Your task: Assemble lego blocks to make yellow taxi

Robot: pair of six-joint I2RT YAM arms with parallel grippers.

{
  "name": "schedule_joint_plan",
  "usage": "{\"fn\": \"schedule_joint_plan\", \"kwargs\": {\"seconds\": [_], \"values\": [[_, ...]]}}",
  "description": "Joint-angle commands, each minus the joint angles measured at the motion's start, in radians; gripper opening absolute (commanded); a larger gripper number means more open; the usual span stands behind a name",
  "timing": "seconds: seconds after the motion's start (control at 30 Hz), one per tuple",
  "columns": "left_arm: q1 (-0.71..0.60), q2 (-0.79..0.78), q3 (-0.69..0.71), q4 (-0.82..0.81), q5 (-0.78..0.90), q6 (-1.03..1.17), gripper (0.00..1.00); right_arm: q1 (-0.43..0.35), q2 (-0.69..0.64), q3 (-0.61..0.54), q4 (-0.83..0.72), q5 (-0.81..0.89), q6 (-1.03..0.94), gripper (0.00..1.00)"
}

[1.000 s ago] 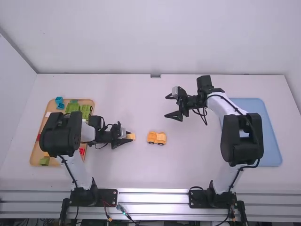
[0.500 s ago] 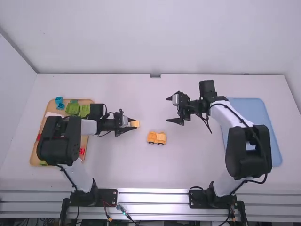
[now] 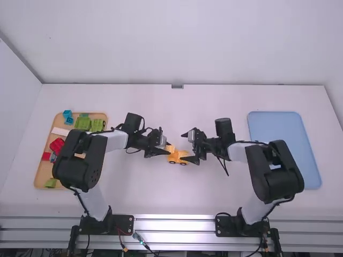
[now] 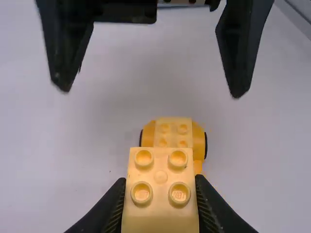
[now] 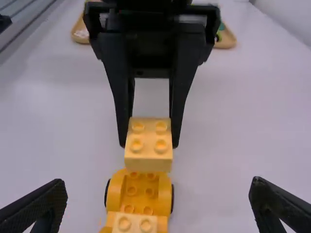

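Left claw pinched, right claw wide.

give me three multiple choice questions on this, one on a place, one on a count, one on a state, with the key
1. Where is the blue tray?
A) between the two grippers
B) at the left side of the table
C) at the right side of the table

2. How many studs top the yellow block in the left gripper?
A) two
B) four
C) eight

3. How does the right gripper stand?
A) open, with nothing gripped
B) shut on a green block
C) shut on nothing

Key:
1 C: the high view shows it on the right, beside the right arm.
2 B: the left wrist view shows two rows of two.
3 A: its fingers stand wide apart in the right wrist view.
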Motion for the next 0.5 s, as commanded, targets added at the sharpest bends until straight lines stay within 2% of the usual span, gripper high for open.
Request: {"fn": "schedule_joint_plan", "kwargs": {"seconds": [0.0,0.17,0.47], "values": [[0.002,0.007,0.015,-0.008,-0.006,0.047,0.02,0.010,0.084,-0.014,0.034,0.004,0.053,0.99],[0.002,0.010,0.008,0.002,0.016,0.045,0.02,0.034,0.163,-0.014,0.097,0.036,0.084,0.99],[-0.008,0.010,0.004,0.016,0.013,0.017,0.02,0.078,0.168,-0.050,0.120,0.191,0.119,0.99]]}}
